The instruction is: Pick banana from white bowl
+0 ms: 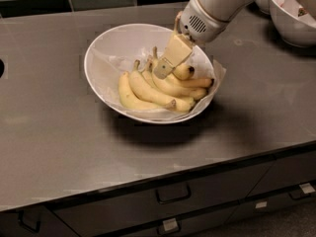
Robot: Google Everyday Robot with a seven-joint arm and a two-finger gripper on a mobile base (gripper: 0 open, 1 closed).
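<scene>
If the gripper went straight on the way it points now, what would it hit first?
Probably the stem ends of the bananas just below the gripper, inside the white bowl; depth is unclear.

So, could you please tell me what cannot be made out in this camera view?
- Gripper, lowered into the white bowl: its own body hides whether it touches the bananas.
- Banana stems: partly covered by the gripper, so it is unclear which banana lies loose.
- Smaller white bowl, top right: cut off by the frame edge, contents too small to identify.
- Arm: cut off by the top edge.
</scene>
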